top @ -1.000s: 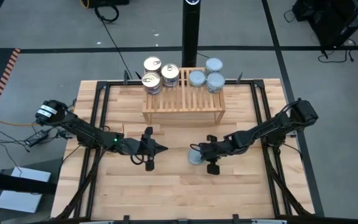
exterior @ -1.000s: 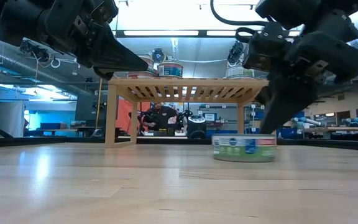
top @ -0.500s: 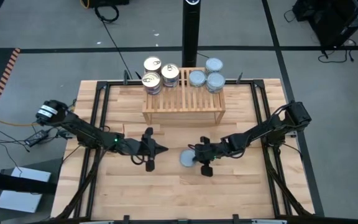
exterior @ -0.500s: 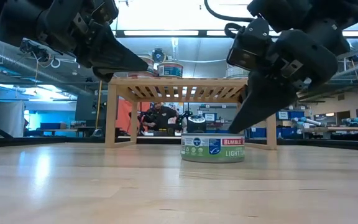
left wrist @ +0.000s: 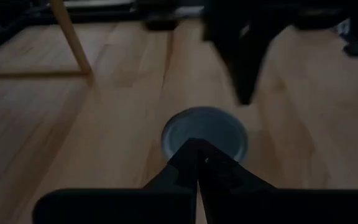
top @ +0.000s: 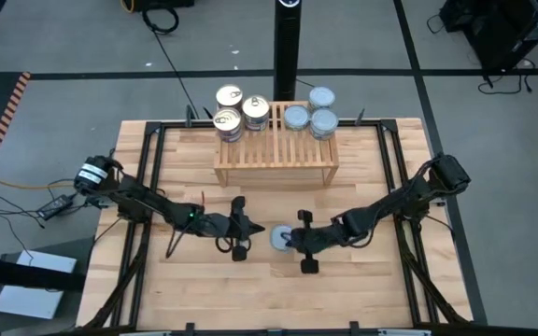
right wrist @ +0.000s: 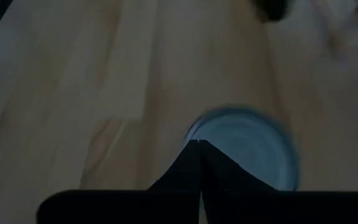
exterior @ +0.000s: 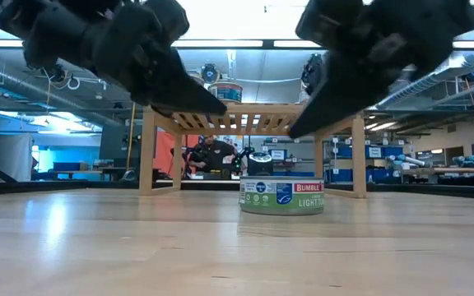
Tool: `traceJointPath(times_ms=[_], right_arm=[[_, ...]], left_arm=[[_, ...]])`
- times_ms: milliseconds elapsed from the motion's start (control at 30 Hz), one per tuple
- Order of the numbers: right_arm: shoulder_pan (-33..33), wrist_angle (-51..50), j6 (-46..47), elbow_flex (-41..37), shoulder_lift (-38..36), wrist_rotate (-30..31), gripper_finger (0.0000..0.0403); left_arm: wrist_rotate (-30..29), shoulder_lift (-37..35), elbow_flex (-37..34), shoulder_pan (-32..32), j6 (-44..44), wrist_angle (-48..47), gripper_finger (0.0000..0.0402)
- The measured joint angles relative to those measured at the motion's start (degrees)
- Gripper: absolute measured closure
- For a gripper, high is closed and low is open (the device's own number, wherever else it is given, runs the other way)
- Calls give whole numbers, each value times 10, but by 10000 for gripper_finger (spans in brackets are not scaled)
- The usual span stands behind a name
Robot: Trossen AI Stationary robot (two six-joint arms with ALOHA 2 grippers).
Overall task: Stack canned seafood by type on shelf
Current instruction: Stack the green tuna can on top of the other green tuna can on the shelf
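One tin of canned seafood with a pale blue-silver lid stands upright on the tabletop in front of the shelf. On the shelf's slatted top stand three gold-lidded tins at the left and three blue-silver ones at the right. My left gripper is shut just left of the lone tin. My right gripper is shut just right of it. In the low view both tips hang above the tin, clear of its lid.
A black frame rail runs along the table's left side and another along its right. A black pole stands behind the shelf. Bare wood lies toward the near edge. A person sits in the room beyond.
My right gripper, shut, went toward the table's left beside the lone tin, which slid a short way left and then stayed put. The gripper then rose clear of it. My left gripper has gone toward the right, up to the tin, and sunk a little.
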Motion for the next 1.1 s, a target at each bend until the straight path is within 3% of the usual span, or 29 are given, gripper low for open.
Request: traceJointPath(times_ms=[267,533,733,1100], right_arm=[[49,-29,9,1,5,-6,396],[53,-3,36,1,55,1,393],[49,59,31,1,100,1,393],[33,60,36,1,109,26,394]], left_arm=[[21,31,2,37,-32,6,394],[23,74,37,80,-40,2,395],[44,125,68,104,-11,-6,396],[45,158,98,109,52,-8,396]])
